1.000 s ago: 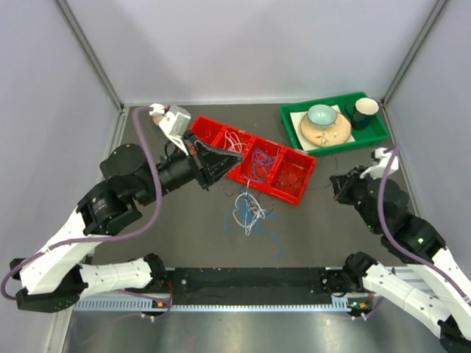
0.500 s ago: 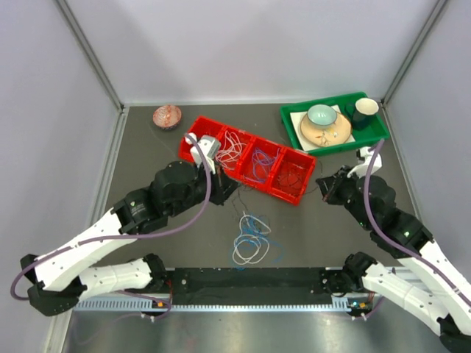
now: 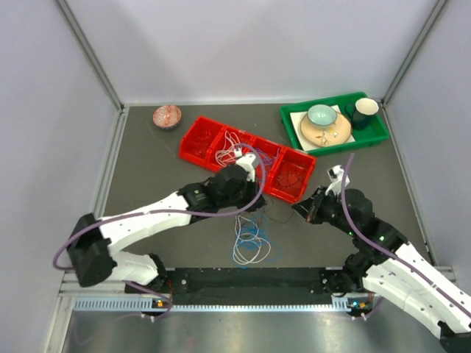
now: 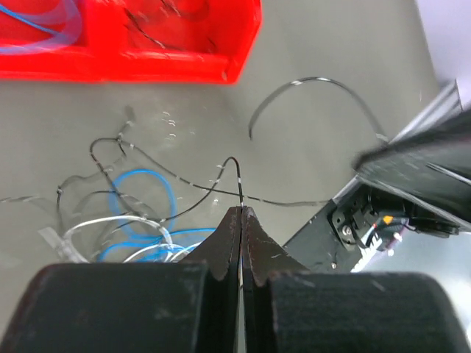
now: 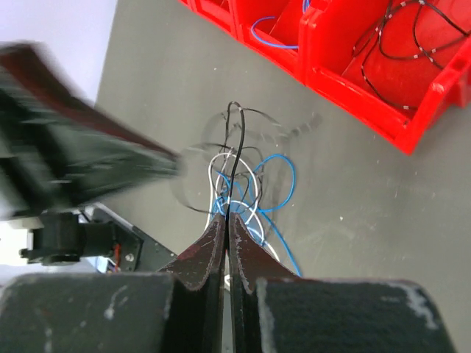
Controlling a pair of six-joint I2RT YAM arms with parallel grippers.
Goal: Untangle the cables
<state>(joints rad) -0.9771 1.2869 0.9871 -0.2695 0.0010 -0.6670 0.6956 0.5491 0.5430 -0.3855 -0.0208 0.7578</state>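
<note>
The cables lie as a loose tangle of blue, white and black loops on the dark table in front of the red tray. More cables lie in the tray's compartments. My left gripper hangs well above the tangle's far edge, shut on a thin black cable that runs out from its tips. From the right, my right gripper is shut on a black cable too. That cable rises over the blue and white loops. The two grippers are close together.
A green tray at the back right holds a plate, a pale bowl and a dark cup. A reddish bowl sits at the back left. The black rail runs along the near edge. Grey walls enclose the table.
My left arm came down from high up toward the table's centre. My right arm moved left toward it. The tangle shifted toward the near edge.
</note>
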